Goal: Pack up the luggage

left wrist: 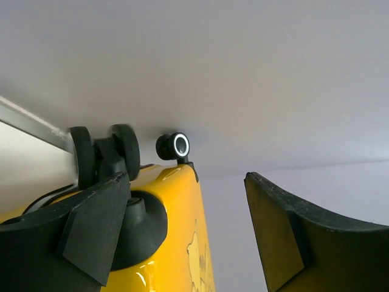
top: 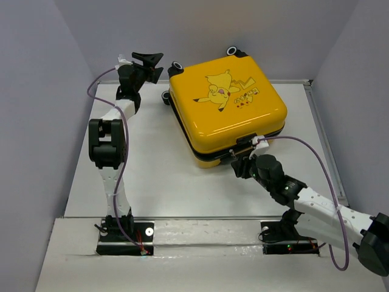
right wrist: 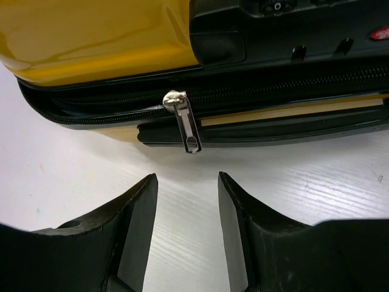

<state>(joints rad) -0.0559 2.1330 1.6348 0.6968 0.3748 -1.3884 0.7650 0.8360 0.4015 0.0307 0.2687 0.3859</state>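
So the yellow luggage [top: 228, 109] lies flat on the bench [top: 152, 176], right end effector [right wrist: 185, 182] parted and empty just short of its zipper pull [right wrist: 188, 125], left end effector [top: 151, 66] spread wide, empty, beside the far wheels [top: 176, 65].

Bright, even light is cast from above. Soft glare is seen on the luggage [top: 228, 103] shell, and a faint shadow is thrown beneath it on the surface [top: 164, 176]. The left fingers [left wrist: 91, 225] are rendered slightly soft; the zipper pull [right wrist: 188, 125] is shown sharp.
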